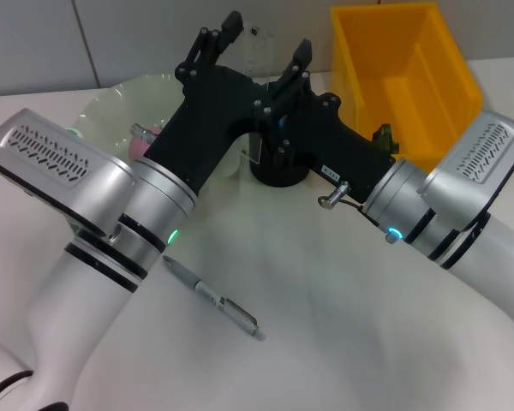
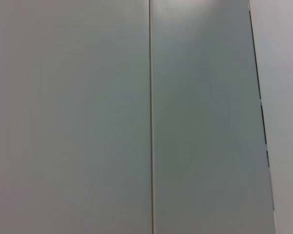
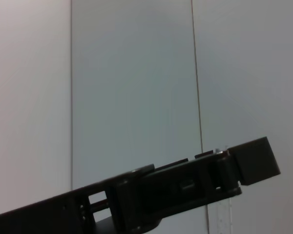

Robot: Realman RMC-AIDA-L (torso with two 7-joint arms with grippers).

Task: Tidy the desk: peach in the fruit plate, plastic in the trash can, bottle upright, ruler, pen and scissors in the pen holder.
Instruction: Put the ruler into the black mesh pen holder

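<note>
Both arms cross above the black pen holder [image 1: 278, 171]. The left gripper [image 1: 225, 43] spreads wide, beside what may be a clear ruler [image 1: 259, 47]. Right gripper [image 1: 296, 68]: finger spacing unclear. A pen [image 1: 212, 295] lies on the surface [image 1: 325, 325], well in front of both grippers.

White desk top [image 1: 325, 342], gray panelled wall [image 2: 88, 117] w/ vertical seams behind.

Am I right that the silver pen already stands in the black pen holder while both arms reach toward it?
Not quite. The head view shows the silver pen lying flat on the white desk, not in the black pen holder; both arms are raised over the holder.
</note>
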